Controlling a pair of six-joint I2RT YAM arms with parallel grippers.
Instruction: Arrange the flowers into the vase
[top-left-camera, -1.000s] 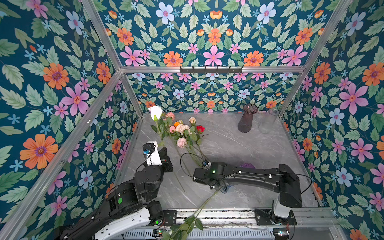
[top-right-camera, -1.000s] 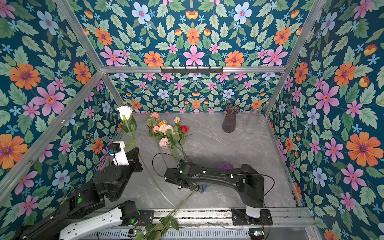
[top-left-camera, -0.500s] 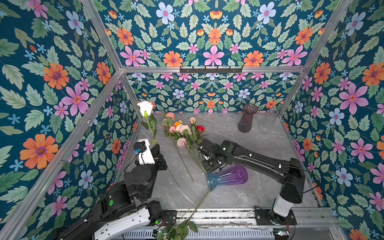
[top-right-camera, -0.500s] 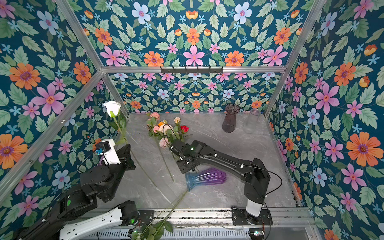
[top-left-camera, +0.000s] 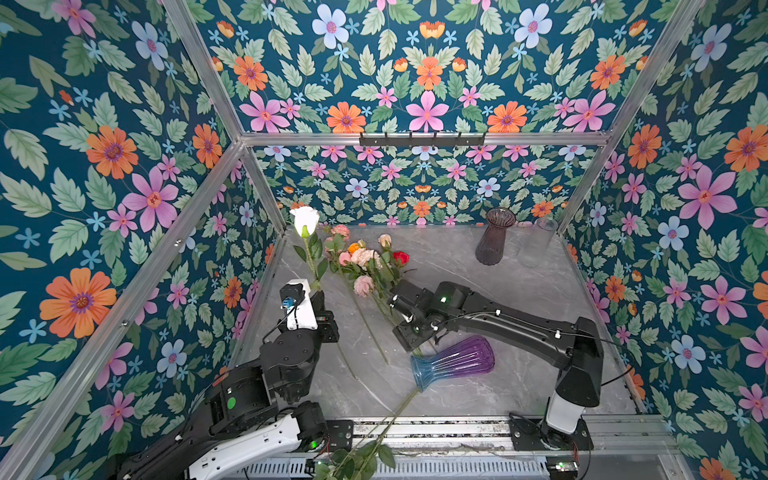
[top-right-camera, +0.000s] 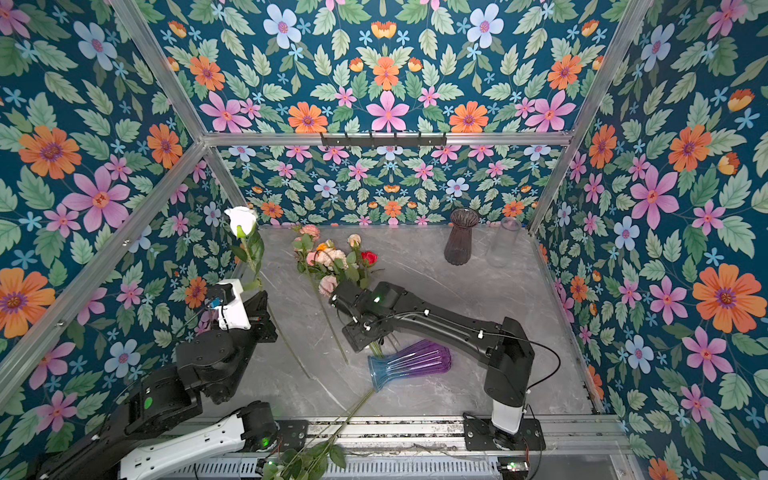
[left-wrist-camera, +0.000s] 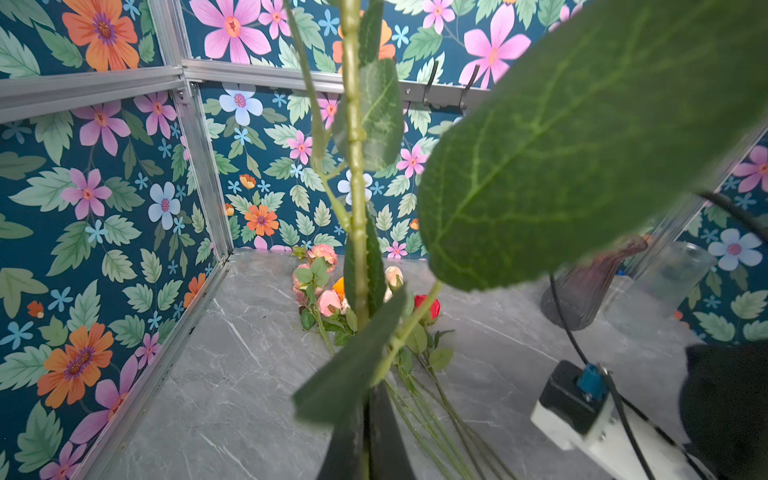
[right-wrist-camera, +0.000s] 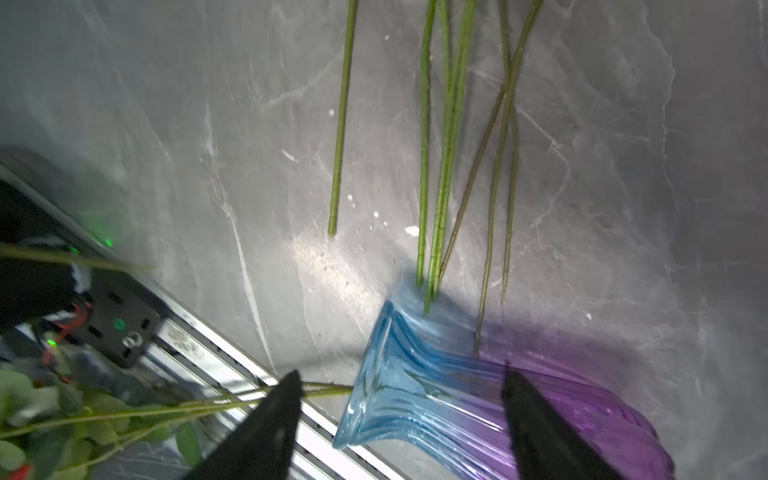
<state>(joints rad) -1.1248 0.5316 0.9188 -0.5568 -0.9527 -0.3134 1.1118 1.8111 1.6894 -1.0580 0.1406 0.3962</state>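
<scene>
the flowers (top-left-camera: 365, 262) lie in a loose heap at the back left of the table, heads to the back wall and stems toward the front. one white rose (top-left-camera: 304, 219) is apart from them: your left gripper (left-wrist-camera: 365, 440) is closed on its stem and holds it upright near the left wall. the vase (top-left-camera: 453, 361), blue at the mouth and purple at the body, lies on its side near the front. some leafy stems (top-left-camera: 357, 463) run from its mouth over the front rail (top-left-camera: 457, 428). your right gripper (right-wrist-camera: 401, 376) is over the vase neck with the jaws wide apart, gripping nothing.

the table (top-left-camera: 519, 299) is grey with marble veins. flower wallpaper (top-left-camera: 124, 166) on an aluminium frame (top-left-camera: 208, 187) closes three sides, and a black hook rail (top-left-camera: 422, 139) sits on the back bar. a dark vase (top-left-camera: 494, 237) and a clear vase (top-left-camera: 538, 241) stand upright at the back right.

only the right wrist view shows several stem ends reaching the blue lip. only the top views show the rose head.
</scene>
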